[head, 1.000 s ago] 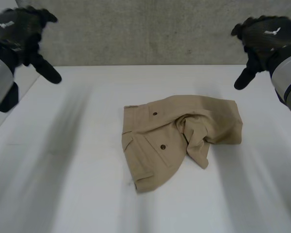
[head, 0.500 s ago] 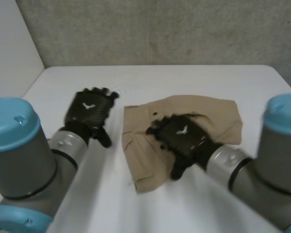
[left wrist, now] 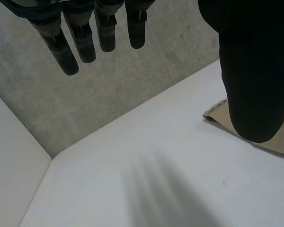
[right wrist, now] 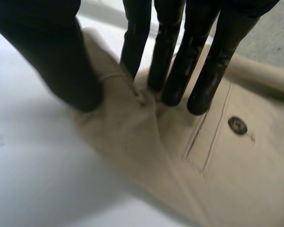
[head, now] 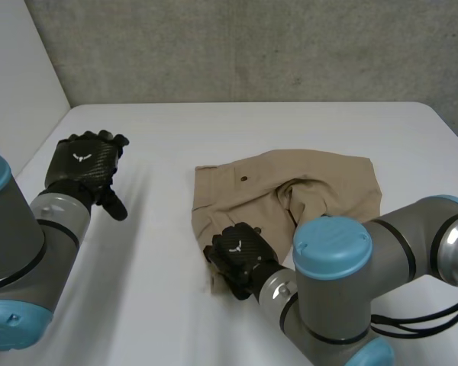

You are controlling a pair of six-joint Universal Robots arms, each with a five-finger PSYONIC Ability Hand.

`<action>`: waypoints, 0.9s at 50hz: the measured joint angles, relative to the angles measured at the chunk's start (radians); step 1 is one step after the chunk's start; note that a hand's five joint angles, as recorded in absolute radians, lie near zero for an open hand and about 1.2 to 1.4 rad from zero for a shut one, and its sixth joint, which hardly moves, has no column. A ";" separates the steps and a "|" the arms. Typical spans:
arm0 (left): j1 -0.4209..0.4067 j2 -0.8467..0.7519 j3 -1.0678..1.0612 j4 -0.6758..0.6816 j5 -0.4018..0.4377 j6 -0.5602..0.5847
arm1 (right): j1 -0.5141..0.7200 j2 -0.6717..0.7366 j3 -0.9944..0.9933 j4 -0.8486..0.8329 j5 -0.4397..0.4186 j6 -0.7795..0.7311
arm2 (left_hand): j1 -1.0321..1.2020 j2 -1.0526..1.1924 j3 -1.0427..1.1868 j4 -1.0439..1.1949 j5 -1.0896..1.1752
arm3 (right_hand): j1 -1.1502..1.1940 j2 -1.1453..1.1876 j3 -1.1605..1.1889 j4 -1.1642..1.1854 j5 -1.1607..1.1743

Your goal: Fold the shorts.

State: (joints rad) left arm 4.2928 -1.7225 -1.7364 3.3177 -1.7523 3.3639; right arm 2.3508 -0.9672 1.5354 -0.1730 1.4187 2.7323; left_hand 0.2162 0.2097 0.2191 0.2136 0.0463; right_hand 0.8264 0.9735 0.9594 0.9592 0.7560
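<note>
Both hands have shifted since half a second ago: the left hand [head: 84,166] has drawn off leftward, away from the shorts [head: 313,194], and the right hand [head: 240,258] has slid from the middle of the cloth to its near-left corner. The shorts themselves lie as they did.

White worktop [head: 137,305] runs back to a grey wall [head: 252,46] on the far side. The tan shorts lie crumpled a little right of the middle, with a loose fold bunched up in their right half and the flatter pocket side to the left. The right arm [head: 351,282] comes in from the near right and crosses in front of the cloth; the left arm [head: 15,252] sits at the near left.

The left hand hovers above bare worktop, well apart from the shorts, its fingers [left wrist: 83,40] straight and spread, the thumb [left wrist: 255,80] held wide, nothing in its hold. Beside that thumb an edge of the shorts [left wrist: 217,112] shows.

The right hand is down on the near-left corner. Its fingers [right wrist: 168,56] press close together on the cloth, and with the thumb [right wrist: 57,56] they pinch a raised ridge of it. Just beside the fingertips a pocket seam runs, with a small dark button [right wrist: 237,125] next to it. Another button [head: 244,179] sits near the far-left edge.
</note>
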 measured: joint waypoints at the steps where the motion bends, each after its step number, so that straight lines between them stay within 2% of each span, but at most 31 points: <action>1: 0.000 0.007 -0.002 0.001 0.000 0.000 | 0.002 0.003 -0.015 0.001 0.001 -0.007 | 0.000 0.000 0.000 0.000 0.000 | 0.109 0.151 0.171 0.175 0.156; 9: 0.015 0.054 -0.007 0.001 -0.001 0.000 | 0.033 0.004 -0.114 0.010 0.003 -0.011 | 0.000 0.000 0.000 0.000 0.000 | 0.126 0.198 0.219 0.228 0.208; 13: 0.049 0.100 -0.005 0.001 -0.001 0.001 | 0.071 -0.005 -0.203 0.012 0.013 -0.001 | 0.000 0.000 0.000 0.000 0.000 | 0.126 0.198 0.220 0.229 0.209; 17: 0.125 0.173 0.002 0.003 0.000 0.002 | 0.100 -0.027 -0.348 0.010 0.061 0.029 | 0.000 0.000 0.000 0.000 0.000 | 0.126 0.198 0.219 0.229 0.209; 18: 0.170 0.211 0.006 0.004 0.002 0.003 | 0.106 -0.036 -0.415 0.008 0.083 0.047 | 0.000 0.000 0.000 0.000 0.000 | 0.126 0.198 0.219 0.229 0.209; 23: 0.293 0.308 0.022 0.005 0.009 0.001 | 0.113 -0.056 -0.606 -0.005 0.128 0.113 | 0.000 0.000 0.000 0.000 0.000 | 0.126 0.198 0.219 0.229 0.209; 28: 0.363 0.356 0.034 0.006 0.031 -0.028 | 0.098 -0.072 -0.706 -0.037 0.170 0.154 | 0.000 0.000 0.000 0.000 0.000 | 0.126 0.198 0.219 0.229 0.209; 29: 0.363 0.356 0.034 0.006 0.031 -0.028 | 0.098 -0.072 -0.706 -0.037 0.170 0.154 | 0.000 0.000 0.000 0.000 0.000 | 0.126 0.198 0.219 0.229 0.209; 34: 0.389 0.366 0.031 0.004 0.072 -0.087 | 0.032 -0.110 -0.727 -0.073 0.276 0.164 | 0.000 0.000 0.000 0.000 0.000 | 0.126 0.198 0.219 0.229 0.209; 39: 0.387 0.360 0.020 -0.001 0.095 -0.113 | -0.066 -0.156 -0.671 -0.075 0.356 0.149 | 0.000 0.000 0.000 0.000 0.000 | 0.126 0.198 0.219 0.229 0.209; 45: 0.355 0.350 -0.007 -0.005 0.108 -0.114 | -0.182 -0.204 -0.505 -0.049 0.381 0.089 | 0.000 0.000 0.000 0.000 0.000 | 0.126 0.198 0.219 0.230 0.209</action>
State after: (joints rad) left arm 4.6477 -1.3722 -1.7436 3.3129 -1.6447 3.2501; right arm 2.1689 -1.1710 1.0309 -0.2215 1.7999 2.8210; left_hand 0.2162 0.2097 0.2191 0.2136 0.0463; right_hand 0.9524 1.1711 1.1786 1.1890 0.9649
